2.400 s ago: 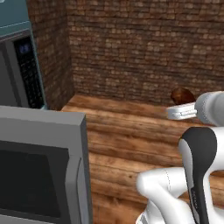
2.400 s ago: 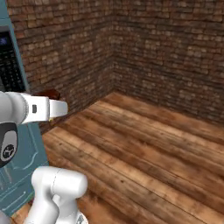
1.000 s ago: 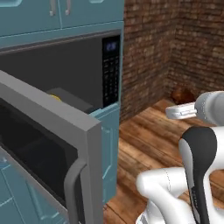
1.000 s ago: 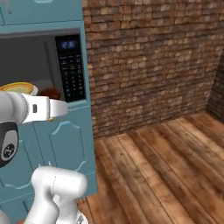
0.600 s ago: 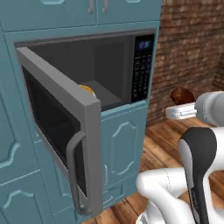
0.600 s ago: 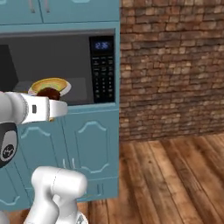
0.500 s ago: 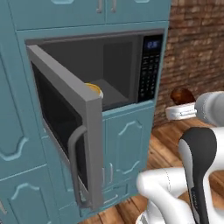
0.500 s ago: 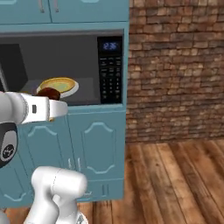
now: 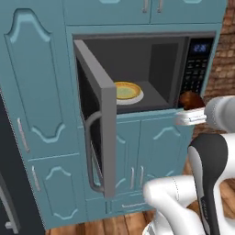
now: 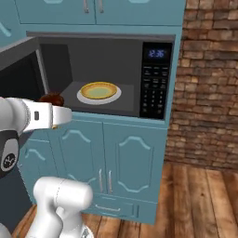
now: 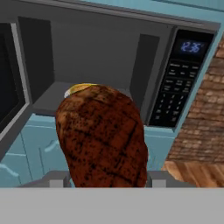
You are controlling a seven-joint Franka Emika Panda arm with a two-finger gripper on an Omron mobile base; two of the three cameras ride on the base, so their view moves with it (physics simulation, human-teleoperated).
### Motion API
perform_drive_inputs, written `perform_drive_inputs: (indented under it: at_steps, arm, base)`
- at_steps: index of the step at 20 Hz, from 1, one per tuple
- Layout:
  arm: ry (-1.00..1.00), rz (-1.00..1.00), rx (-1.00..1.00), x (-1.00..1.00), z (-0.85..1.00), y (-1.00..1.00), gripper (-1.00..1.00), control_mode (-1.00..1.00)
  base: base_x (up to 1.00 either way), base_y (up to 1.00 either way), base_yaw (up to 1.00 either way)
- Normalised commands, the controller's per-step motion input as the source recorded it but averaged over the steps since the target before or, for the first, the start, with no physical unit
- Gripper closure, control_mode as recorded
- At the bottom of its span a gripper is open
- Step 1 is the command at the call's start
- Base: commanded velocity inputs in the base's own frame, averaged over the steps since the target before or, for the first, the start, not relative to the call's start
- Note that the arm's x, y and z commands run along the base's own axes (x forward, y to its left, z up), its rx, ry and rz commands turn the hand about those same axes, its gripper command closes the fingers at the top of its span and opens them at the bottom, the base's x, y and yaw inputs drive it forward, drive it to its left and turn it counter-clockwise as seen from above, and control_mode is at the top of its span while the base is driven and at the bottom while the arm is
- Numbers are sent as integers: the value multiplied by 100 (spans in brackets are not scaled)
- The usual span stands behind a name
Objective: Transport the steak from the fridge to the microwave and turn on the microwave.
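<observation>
Before the open microwave [image 10: 153,69], the claw [image 11: 107,179] clamps the steak [image 11: 103,135], fingertips hidden.

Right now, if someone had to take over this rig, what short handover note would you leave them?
End effector: shut on the dark reddish-brown grilled steak, held out in front of the microwave.
Wide grey microwave set in the teal cabinets: door swung wide open; a white round plate with a yellow centre sits on its floor.
Done: steak fetched and carried to the microwave, door open.
Left: reach in, set the steak down inside (the plate looks like the likely spot), release, withdraw, close the door, then start it from the black keypad strip on the right.
</observation>
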Motion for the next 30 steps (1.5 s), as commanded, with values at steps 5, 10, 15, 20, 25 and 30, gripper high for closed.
perform_drive_inputs:
  at_steps: [5, 10, 15, 20, 25, 30]
  arm:
    - [0, 0, 0, 0, 0, 0, 100, 100]
    - [0, 0, 0, 0, 0, 0, 100, 100]
    - [0, 0, 0, 0, 0, 0, 100, 100]
    - [0, 0, 0, 0, 0, 0, 100, 100]
    - [0, 0, 0, 0, 0, 0, 100, 100]
    - [0, 0, 0, 0, 0, 0, 100, 100]
  base:
    - [16, -6, 34]
    - [20, -31, 15]
    - [21, -51, 6]
    - [28, -32, 2]
    - [29, 0, 0]
    - [47, 9, 0]
